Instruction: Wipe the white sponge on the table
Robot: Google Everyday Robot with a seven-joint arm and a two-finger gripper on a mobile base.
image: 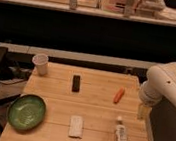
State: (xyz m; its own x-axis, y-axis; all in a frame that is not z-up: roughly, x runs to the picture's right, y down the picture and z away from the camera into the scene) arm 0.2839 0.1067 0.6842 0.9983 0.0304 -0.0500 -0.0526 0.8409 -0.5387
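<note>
Upright white paper cup [40, 63] at left of centre. Small black bar [76, 83] mid-frame. Slim orange carrot-like item [119, 95] right of centre, tilted. Round green plate [26, 111] lower left. Lying clear bottle [121, 140] with white label lower right. All well apart.

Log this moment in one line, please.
gripper open, at right edge of table | white sponge untouched, front centre | wiping not begun

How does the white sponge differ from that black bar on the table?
The white sponge is pale and wider; the black bar is dark and slimmer. The sponge lies nearer the camera, the bar farther back. Both lie flat on the table, pointing front to back, untouched. The robot's tool hangs at the table's right edge in the picture, away from both.
</note>
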